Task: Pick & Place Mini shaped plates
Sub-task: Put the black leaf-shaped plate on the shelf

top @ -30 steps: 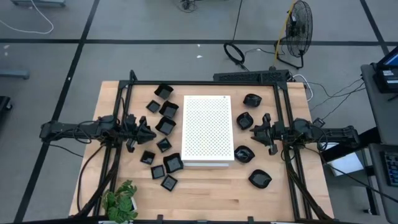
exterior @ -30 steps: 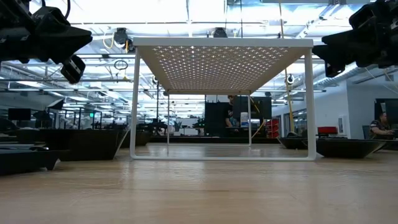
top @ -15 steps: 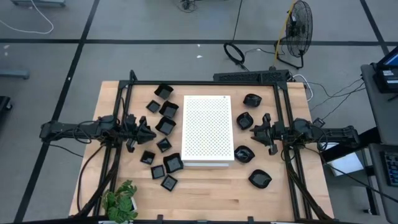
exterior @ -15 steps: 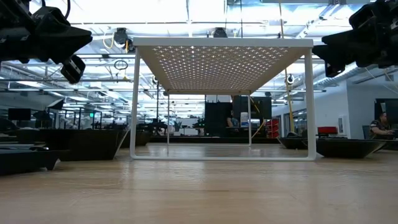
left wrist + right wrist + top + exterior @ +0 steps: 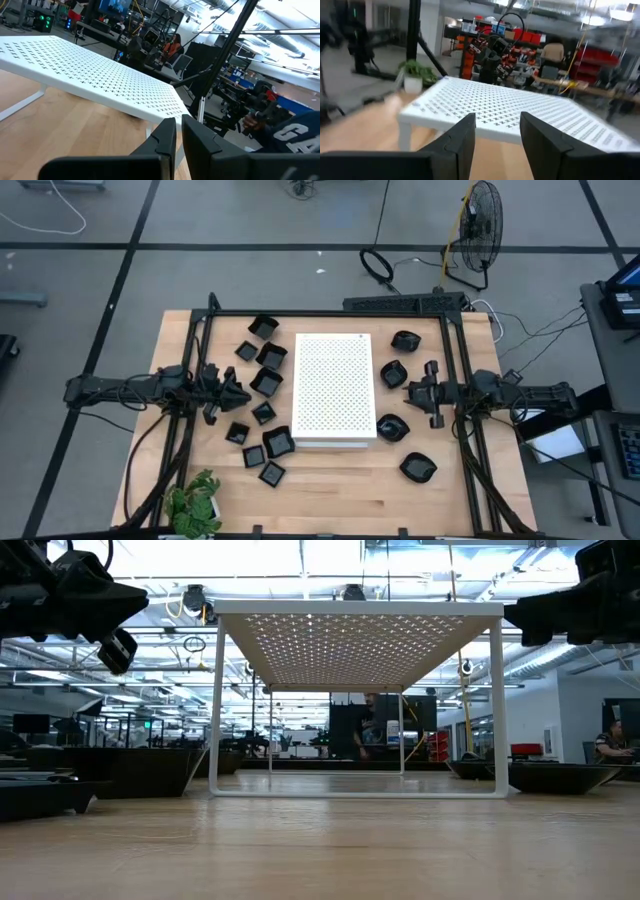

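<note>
At the left of the high view we see the left gripper [image 5: 238, 393], fingers nearly closed, holding nothing. Small black plates [image 5: 268, 382] lie both sides of the white board [image 5: 334, 388]. The right gripper [image 5: 412, 392] is open. We see no readable writing on them.

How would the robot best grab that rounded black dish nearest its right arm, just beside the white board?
Probably from above, pinching the raised rim of the rounded dish on its side facing the right gripper: the dish lies flat, low and open-topped, with clear table there.

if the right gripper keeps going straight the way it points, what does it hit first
Most likely the white perforated board: the right gripper, jaws open, faces its edge with nothing visible between. Height is unclear, so it might pass just over the top.
</note>
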`<state>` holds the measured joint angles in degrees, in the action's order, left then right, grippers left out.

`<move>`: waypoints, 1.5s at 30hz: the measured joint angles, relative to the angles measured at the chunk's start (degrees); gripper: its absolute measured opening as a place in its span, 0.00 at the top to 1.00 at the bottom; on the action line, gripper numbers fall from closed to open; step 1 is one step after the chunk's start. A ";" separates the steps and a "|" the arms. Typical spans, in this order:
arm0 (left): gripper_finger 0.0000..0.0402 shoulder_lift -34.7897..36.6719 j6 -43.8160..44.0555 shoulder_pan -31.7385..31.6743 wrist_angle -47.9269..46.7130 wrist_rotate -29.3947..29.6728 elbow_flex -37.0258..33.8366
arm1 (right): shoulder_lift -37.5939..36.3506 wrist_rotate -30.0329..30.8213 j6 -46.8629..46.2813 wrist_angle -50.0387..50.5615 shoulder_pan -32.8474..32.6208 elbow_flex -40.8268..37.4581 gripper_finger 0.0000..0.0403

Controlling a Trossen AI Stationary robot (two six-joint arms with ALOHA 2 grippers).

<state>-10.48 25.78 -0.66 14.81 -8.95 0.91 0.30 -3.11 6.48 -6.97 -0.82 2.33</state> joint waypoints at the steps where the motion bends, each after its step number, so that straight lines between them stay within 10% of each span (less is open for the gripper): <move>1: 0.92 0.00 0.01 0.01 -0.01 -0.01 0.00 | 0.02 0.18 -3.04 -1.45 -0.02 0.00 0.65; 19: 0.92 0.00 0.00 0.02 -0.01 -0.01 0.00 | 3.28 42.86 3.82 -19.31 0.12 0.65 0.65; 26: 0.92 0.00 0.00 0.02 0.01 0.00 0.00 | 16.84 54.83 -2.14 2.15 5.18 16.41 0.65; 33: 0.92 0.00 0.00 0.02 0.03 -0.01 0.00 | 38.20 45.78 -15.75 30.20 22.93 36.85 0.56; 39: 0.92 0.00 0.00 0.02 0.02 -0.02 -0.02 | 54.58 20.88 -16.29 28.23 42.90 39.99 0.37; 45: 0.92 0.00 0.00 0.02 0.01 0.00 0.00 | 69.61 10.80 -15.62 28.06 57.84 40.04 0.33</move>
<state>-10.48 25.78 -0.64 14.82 -8.95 0.91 69.91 7.69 -9.14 21.09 57.02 42.37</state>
